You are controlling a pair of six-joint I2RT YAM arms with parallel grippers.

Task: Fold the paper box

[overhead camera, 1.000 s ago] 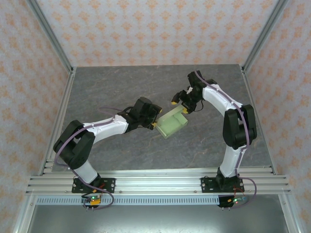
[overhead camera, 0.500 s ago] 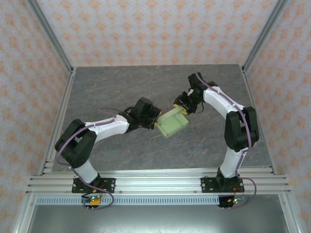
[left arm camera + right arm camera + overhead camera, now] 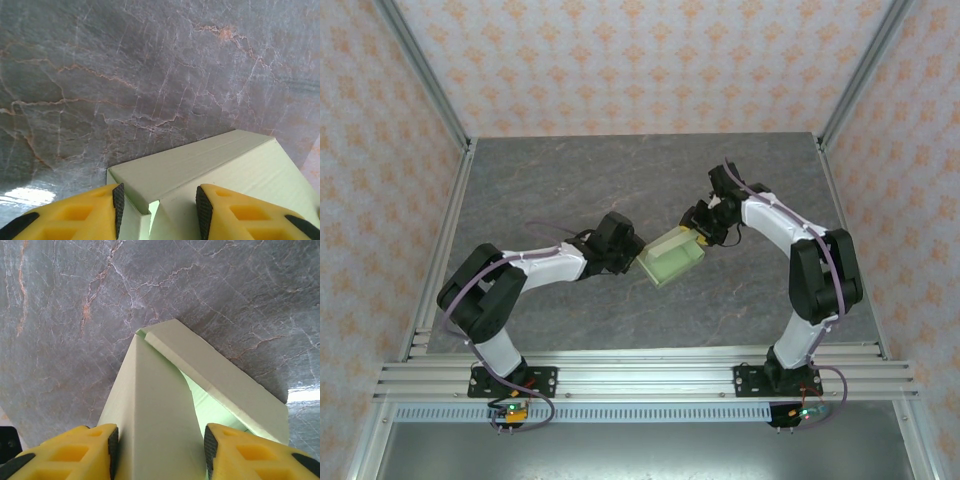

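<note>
Reaching toward each other from their bases, the left arm [image 3: 535, 265] was bent at the elbow with its gripper tilted down, and the right arm [image 3: 782, 218] stood bent at the elbow with its wrist turned down. The left gripper [image 3: 638, 257] had its yellow fingers [image 3: 75, 215] on both sides of one end of the paper box [image 3: 672, 257]; whether they pressed it I could not tell. The right gripper [image 3: 694, 234] was closed on the opposite end, the cardboard filling the space between its jaws. The box, pale green and with one flap not fully closed, was between the two grippers, on or just above the table [image 3: 570, 180]. There were two arms, two grippers and one box. Under them was a grey marble-like surface with thin veins. Beyond it were walls [image 3: 640, 60] with orange-patterned paper and metal frame bars [image 3: 435, 85].
</note>
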